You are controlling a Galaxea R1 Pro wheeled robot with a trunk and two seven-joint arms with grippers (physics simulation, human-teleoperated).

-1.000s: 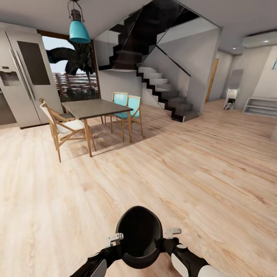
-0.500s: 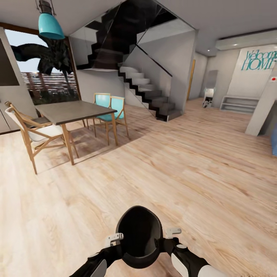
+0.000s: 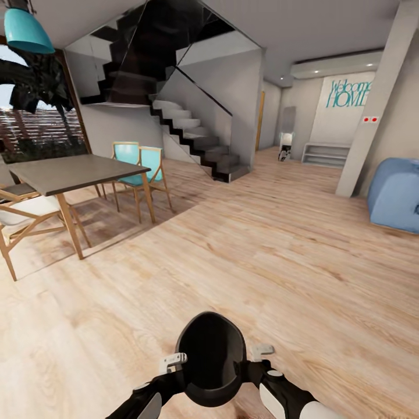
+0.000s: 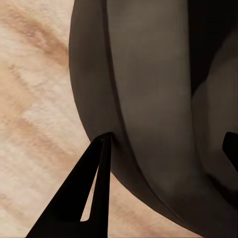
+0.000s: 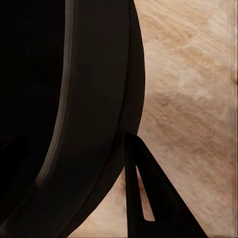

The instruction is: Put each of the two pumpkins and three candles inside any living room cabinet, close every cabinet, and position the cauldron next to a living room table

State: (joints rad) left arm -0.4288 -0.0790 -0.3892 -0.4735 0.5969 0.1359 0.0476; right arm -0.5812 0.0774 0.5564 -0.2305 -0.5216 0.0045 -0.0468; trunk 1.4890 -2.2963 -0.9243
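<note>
The glossy black cauldron [image 3: 210,355] hangs low in front of me, its mouth facing the head camera. My left gripper [image 3: 173,362] is shut on its rim on one side and my right gripper [image 3: 262,351] on the other. In the left wrist view the cauldron [image 4: 148,99] has its wall between the fingers [image 4: 89,198]. The right wrist view shows the cauldron [image 5: 84,99] with one finger [image 5: 141,198] pressed against its outside. The pumpkins, candles, cabinet and living-room table are out of view.
A tall dining table [image 3: 70,171] with wooden chairs [image 3: 142,169] stands at the left. A staircase [image 3: 198,139] rises behind it. At the right are a pillar [image 3: 372,110] and a blue seat [image 3: 398,195]. Wood floor [image 3: 262,250] stretches ahead toward a white shelf [image 3: 326,154].
The whole view has swung to the right: the dining table slid leftward and the pillar and blue seat came into sight. The cauldron and both grippers hold the same pose.
</note>
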